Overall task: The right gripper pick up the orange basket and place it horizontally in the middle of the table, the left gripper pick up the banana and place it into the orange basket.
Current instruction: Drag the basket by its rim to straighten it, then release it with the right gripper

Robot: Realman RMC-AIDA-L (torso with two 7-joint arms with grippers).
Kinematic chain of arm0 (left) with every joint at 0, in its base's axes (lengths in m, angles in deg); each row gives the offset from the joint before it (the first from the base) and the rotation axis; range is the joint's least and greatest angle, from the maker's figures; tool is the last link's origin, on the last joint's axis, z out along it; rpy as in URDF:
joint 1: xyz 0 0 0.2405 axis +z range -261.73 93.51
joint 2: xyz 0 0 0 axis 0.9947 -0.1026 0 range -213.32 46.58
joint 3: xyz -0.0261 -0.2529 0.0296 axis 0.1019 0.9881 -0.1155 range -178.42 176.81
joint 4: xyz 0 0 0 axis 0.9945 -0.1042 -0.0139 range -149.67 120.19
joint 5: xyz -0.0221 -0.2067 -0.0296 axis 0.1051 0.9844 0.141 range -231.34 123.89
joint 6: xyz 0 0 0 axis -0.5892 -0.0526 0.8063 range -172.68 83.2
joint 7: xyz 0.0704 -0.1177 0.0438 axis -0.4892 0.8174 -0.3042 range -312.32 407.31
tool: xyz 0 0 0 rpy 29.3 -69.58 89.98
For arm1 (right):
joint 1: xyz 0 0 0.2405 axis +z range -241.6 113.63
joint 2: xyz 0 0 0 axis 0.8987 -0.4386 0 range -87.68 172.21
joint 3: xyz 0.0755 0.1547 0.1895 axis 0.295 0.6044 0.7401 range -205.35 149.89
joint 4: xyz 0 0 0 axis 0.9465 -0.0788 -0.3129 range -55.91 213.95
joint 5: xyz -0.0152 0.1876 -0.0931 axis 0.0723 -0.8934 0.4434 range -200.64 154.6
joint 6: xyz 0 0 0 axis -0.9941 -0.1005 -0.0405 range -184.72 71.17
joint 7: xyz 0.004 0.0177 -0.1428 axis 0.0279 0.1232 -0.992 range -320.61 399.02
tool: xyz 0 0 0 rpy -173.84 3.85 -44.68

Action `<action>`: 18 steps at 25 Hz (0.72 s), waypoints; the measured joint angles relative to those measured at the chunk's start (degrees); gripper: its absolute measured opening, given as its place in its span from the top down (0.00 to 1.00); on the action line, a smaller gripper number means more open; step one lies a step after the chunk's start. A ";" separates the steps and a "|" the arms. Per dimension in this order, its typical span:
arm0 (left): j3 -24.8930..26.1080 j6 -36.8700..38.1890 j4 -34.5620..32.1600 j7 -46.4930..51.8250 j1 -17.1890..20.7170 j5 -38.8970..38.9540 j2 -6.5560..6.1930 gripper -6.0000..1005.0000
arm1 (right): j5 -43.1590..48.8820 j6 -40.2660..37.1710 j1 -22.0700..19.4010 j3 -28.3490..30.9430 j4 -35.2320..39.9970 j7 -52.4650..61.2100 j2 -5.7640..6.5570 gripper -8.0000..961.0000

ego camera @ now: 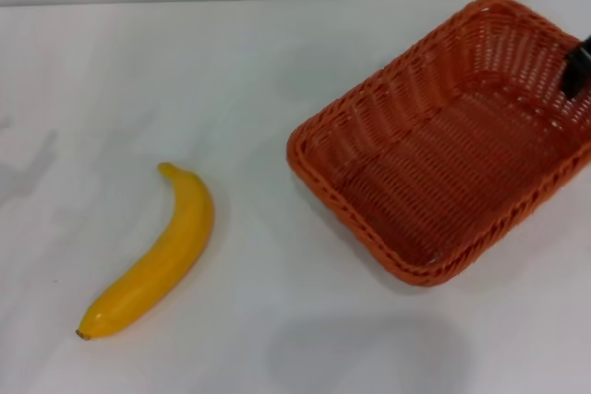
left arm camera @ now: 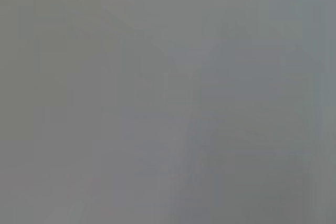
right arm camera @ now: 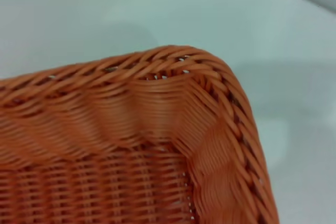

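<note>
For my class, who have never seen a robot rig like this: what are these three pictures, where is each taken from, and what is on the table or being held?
The machine is a two-armed robot with a gripper on each arm. One picture comes from a camera on its head, looking down at a white table. On it lie a yellow banana, toward the robot's left, and an empty orange basket, set at an angle toward its right. The black tip at the basket's far right edge is the right gripper; it grips the rim. The right wrist camera looks closely at a basket corner. The left wrist picture shows only featureless grey; the left gripper appears nowhere. The banana lies untouched.
</note>
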 joint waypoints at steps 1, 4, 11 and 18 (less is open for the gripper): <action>0.57 0.00 0.01 0.00 0.06 0.00 0.00 0.16 | -0.21 1.53 -1.68 1.16 2.92 1.11 -0.22 0.72; 2.67 -0.02 0.02 0.01 0.32 0.01 -0.04 0.16 | -1.11 5.43 -6.16 3.25 11.33 3.40 -2.20 0.74; 4.26 -0.12 1.07 1.09 -0.09 -0.34 -0.23 0.16 | -10.22 8.63 -17.70 3.87 24.35 9.49 -4.72 0.78; 4.28 -0.15 1.64 2.31 0.09 -0.37 -0.17 0.16 | -17.83 8.86 -26.86 3.91 31.43 13.04 -4.83 0.81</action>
